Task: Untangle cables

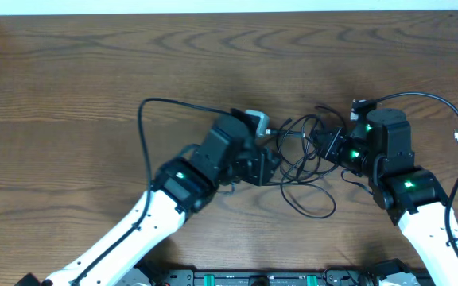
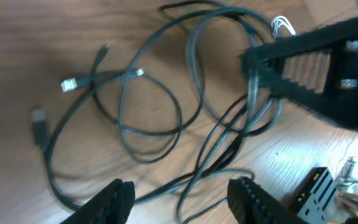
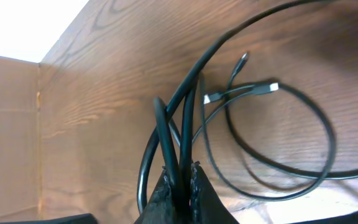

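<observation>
Locate black cables [image 1: 304, 163] tangled at the middle of the table [image 1: 70, 79]. Note right gripper [image 3: 180, 180] pinched on several strands, left gripper [image 2: 179, 199] spread beside the same tangle. Avoid pulling apart: likely to cinch the tangle or snag a plug [image 2: 70, 84], given several strands clamped together.

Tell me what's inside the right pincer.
The right pincer is shut on the black cables, and a few strands rise out of its grip. The clamped stretch itself is covered, so the exact number of strands held can't be seen.
</observation>
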Controlling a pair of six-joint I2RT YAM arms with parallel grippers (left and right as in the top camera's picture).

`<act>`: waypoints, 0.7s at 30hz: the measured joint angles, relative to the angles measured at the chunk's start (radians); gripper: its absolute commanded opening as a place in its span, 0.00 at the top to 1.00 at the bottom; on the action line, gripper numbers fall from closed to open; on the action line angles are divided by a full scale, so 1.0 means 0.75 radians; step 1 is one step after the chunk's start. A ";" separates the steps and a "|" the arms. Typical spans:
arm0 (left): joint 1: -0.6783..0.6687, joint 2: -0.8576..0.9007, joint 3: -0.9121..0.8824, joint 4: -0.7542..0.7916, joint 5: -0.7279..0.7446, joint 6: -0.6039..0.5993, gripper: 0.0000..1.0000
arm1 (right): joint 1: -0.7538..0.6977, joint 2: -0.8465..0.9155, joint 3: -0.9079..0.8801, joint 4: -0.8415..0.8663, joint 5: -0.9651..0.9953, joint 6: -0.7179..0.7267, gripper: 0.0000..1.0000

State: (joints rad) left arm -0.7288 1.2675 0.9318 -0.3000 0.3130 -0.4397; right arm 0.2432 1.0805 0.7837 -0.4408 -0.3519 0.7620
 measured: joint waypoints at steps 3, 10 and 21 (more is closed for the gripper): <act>-0.074 0.019 0.000 0.058 -0.089 -0.007 0.22 | 0.000 0.007 0.000 -0.012 -0.024 0.011 0.99; -0.166 0.066 0.000 0.105 -0.266 -0.025 0.21 | 0.000 0.007 0.000 -0.020 -0.047 0.021 0.99; -0.180 0.188 0.000 0.202 -0.312 -0.118 0.21 | 0.000 0.007 0.000 -0.025 -0.049 0.021 0.99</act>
State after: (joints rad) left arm -0.8639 1.4082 0.9318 -0.1482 0.0788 -0.5282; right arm 0.2432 1.0855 0.7837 -0.4595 -0.3885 0.7780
